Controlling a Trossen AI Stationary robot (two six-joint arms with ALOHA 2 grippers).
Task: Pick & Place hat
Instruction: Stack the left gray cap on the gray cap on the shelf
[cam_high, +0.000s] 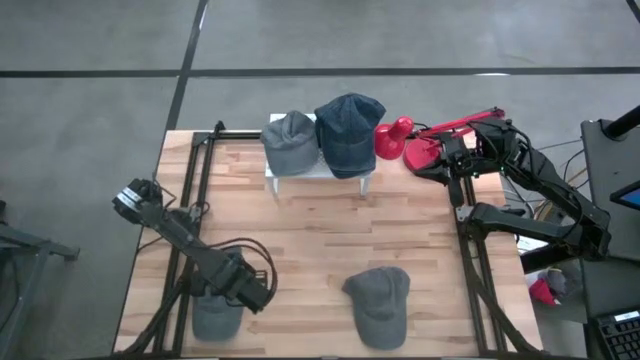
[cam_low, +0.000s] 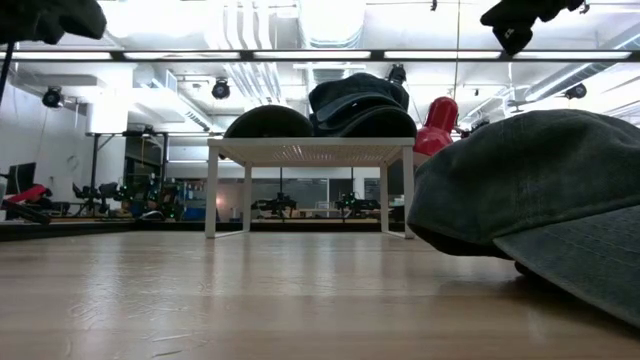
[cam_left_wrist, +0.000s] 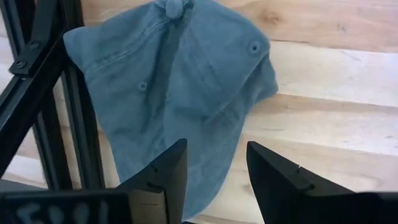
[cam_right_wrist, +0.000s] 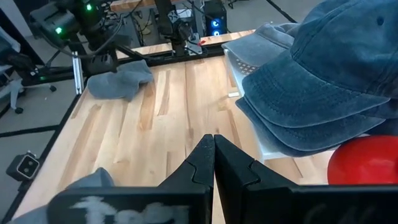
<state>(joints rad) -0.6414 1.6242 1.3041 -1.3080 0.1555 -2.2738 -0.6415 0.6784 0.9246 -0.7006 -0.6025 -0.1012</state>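
Observation:
A blue-grey hat (cam_left_wrist: 174, 87) lies flat on the wooden table near its front left corner (cam_high: 215, 318), one edge against the black frame rail. My left gripper (cam_left_wrist: 217, 162) points down over that hat's near part (cam_high: 245, 288), open, and I see no touch. A grey hat (cam_high: 378, 300) lies on the table near the front edge, right of the middle, and fills the right of the low view (cam_low: 540, 190). My right gripper (cam_right_wrist: 213, 155) is shut on nothing and held high at the far right (cam_high: 450, 160).
A small white stand (cam_high: 320, 165) at the far edge carries a grey hat (cam_high: 290, 140) and stacked blue hats (cam_high: 348, 130). A red desk lamp (cam_high: 395, 138) sits to their right. Black frame rails (cam_high: 190, 220) run along both table sides. Bare wood lies in the middle.

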